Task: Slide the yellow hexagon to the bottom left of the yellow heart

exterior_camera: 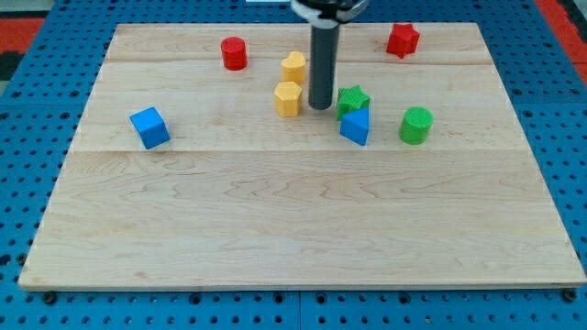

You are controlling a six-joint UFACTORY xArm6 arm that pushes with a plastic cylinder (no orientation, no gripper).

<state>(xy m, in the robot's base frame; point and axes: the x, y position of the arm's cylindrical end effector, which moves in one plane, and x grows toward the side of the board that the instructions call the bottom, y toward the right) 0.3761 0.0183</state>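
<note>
The arm carried no claw, so no opening or hold could be recorded; it ended in a straight dark rod, and my tip rested on the wooden surface in the upper middle, nearer the top edge than the bottom. The tip stood just to the right of the yellow hexagon, with a thin gap visible, so contact could not be confirmed. The green star-shaped block lay just right of the tip, also near but apparently apart. The yellow hexagon sat directly below the yellow heart, the two close together, slightly toward the left of it. A blue block, shape not clear, touched or nearly touched the green star's lower side. A green cylinder stood to the right of that blue block. A red cylinder was near the top edge, left of the heart. A red star-shaped block sat toward the top right corner. A blue cube lay alone toward the left edge.
</note>
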